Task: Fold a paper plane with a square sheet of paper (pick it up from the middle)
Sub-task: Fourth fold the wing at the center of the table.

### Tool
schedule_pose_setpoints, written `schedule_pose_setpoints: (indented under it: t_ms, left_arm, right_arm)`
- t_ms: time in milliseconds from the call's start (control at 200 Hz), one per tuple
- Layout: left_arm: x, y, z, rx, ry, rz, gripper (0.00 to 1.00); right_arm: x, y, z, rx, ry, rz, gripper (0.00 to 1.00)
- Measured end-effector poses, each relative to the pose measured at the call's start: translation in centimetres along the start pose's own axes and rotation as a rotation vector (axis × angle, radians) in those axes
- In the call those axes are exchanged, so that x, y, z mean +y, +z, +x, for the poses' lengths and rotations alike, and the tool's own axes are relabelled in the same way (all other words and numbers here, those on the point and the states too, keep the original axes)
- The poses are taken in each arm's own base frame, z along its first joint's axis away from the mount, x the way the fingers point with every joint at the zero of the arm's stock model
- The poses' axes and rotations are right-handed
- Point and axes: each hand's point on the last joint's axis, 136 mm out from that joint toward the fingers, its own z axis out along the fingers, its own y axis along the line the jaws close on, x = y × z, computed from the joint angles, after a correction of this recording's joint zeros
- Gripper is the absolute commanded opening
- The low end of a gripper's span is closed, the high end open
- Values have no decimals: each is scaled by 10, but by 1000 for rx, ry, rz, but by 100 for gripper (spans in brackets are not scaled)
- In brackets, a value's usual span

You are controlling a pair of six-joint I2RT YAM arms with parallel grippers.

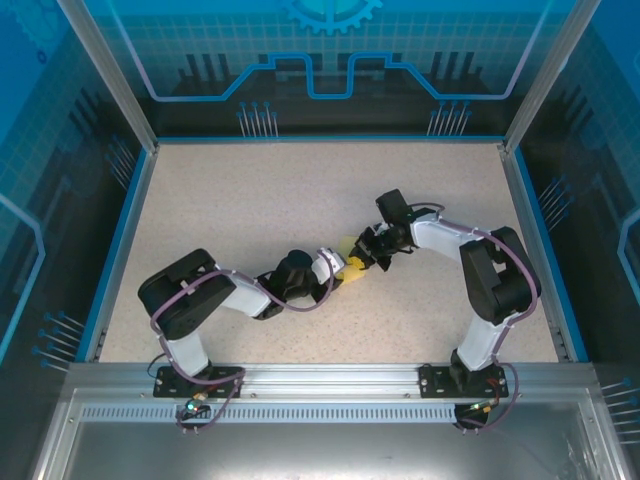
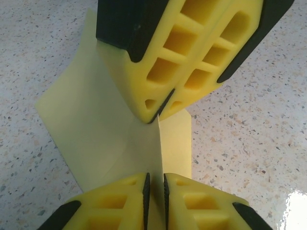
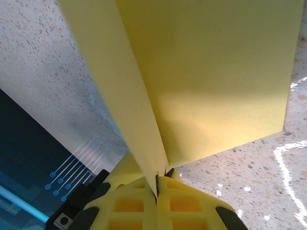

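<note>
Hollow-celled yellow fingertips of the left gripper stand a thin slit apart around the crease of the square sheet of paper; whether they pinch it I cannot tell. Opposite, the right gripper is clamped on the same smooth, thin, pale-yellow sheet, folded into 2 flaps above the speckled tabletop, near its middle.
</note>
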Motion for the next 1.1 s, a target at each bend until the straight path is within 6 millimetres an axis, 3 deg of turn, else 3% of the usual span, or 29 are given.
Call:
schedule_pose_setpoints:
  t_ms: [75,135,190,260,320,450,565,765,1100]
  left_arm:
    - [1,0,0,-2,-1,-4,6]
    - [1,0,0,-6,-4,-8,3]
    - [2,0,0,-6,-7,-11,1]
    - [4,-1,0,-6,-28,-13,0]
    - [6,-1,0,-6,-55,-17,0]
    - [8,-2,5,2,-146,-20,0]
    - [11,-5,13,14,-255,-24,0]
    - [22,-8,14,5,-473,-41,0]
    - [34,-20,-5,-43,-761,-21,0]
  right_arm:
    - [0,0,0,2,0,-1,14]
    - [0,0,0,2,-6,0,36]
    - [-1,0,1,2,-9,6,50]
    - [-3,-3,0,-10,-35,14,62]
    - [-1,-8,0,-39,-77,10,67]
    - [5,-29,4,-132,-212,-46,69]
    - [5,-38,7,-191,-305,-88,63]
    - [-8,-27,5,-208,-375,-93,53]
    - [8,-3,1,-192,-444,-133,49]
